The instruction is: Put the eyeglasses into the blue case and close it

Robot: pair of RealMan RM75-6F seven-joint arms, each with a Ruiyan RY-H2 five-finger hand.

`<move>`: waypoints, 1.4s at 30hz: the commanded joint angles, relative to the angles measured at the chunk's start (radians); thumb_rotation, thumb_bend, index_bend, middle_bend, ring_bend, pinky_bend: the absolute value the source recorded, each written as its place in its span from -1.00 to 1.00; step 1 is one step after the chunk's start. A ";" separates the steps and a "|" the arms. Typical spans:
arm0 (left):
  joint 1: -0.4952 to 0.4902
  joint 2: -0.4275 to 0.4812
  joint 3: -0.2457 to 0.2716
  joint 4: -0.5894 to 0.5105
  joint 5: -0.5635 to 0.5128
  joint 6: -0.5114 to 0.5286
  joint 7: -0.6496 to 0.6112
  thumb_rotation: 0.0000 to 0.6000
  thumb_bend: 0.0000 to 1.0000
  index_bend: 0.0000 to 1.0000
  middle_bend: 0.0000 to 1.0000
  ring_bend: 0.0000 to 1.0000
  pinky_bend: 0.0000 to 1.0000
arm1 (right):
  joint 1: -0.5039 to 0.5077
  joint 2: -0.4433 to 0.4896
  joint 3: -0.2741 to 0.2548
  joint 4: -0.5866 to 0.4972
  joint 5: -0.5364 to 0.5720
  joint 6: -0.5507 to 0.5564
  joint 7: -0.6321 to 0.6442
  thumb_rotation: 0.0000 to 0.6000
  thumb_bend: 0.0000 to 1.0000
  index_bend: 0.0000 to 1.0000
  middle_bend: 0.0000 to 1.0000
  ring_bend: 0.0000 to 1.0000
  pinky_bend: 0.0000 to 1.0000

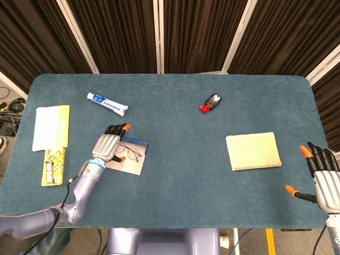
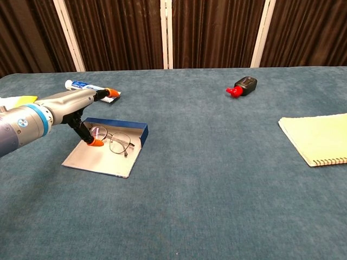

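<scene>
Your left hand [image 2: 73, 105] hovers with fingers spread, holding nothing; just beneath its thumb the thin wire-rimmed eyeglasses [image 2: 113, 141] lie in the open blue case [image 2: 103, 157], a flat, smooth-lined tray. The glasses still lie askew; next, push them straight, then close the lid. Far right, your right hand [image 1: 324, 178] idles, splayed.

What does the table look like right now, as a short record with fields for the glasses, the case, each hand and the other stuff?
eyeglasses: lying in the open case, released
blue case: open, lid flat on table
left hand: open, above the case's left side
right hand: open, at the table's right edge
other items: toothpaste tube, yellow notebook, red-and-black bottle
</scene>
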 commanded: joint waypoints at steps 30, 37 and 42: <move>-0.127 -0.062 -0.039 0.171 -0.080 -0.124 0.038 1.00 -0.62 -1.00 -1.00 -1.00 -1.00 | -0.002 0.009 0.005 -0.015 0.017 0.000 -0.002 1.00 -1.00 -1.00 -1.00 -1.00 -1.00; -0.154 -0.081 -0.046 0.213 -0.092 -0.142 0.043 1.00 -0.61 -1.00 -1.00 -1.00 -1.00 | 0.002 0.007 0.010 -0.012 0.030 -0.008 -0.003 1.00 -1.00 -1.00 -1.00 -1.00 -1.00; -0.166 -0.091 -0.048 0.243 -0.088 -0.151 0.035 1.00 -0.61 -1.00 -1.00 -1.00 -1.00 | 0.001 0.009 0.012 -0.013 0.032 -0.006 0.000 1.00 -1.00 -1.00 -1.00 -1.00 -1.00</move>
